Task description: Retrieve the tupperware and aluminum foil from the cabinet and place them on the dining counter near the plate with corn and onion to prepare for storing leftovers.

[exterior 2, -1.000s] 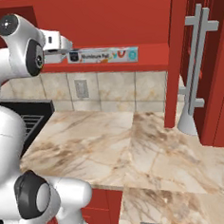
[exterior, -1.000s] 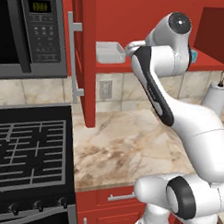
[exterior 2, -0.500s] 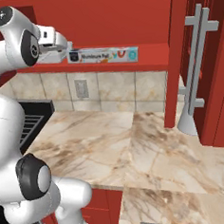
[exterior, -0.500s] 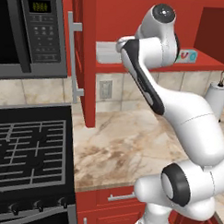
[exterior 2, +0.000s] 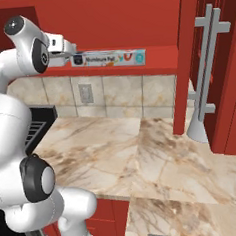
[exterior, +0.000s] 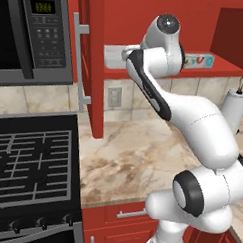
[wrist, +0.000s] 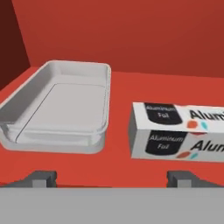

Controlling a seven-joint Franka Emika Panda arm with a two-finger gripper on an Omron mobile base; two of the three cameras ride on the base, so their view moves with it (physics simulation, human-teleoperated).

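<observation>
Here we see the tupperware (wrist: 59, 109) lying empty on the red shelf of the cabinet (wrist: 131, 39), with the aluminum foil (wrist: 179, 131) box just beside it, apart. Our gripper (wrist: 111, 177) hangs before both, jaws spread wide and holding nothing.

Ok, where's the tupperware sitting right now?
On the cabinet shelf, in the hand view's left half, the tupperware lies beside the aluminum foil, apart from it.
</observation>
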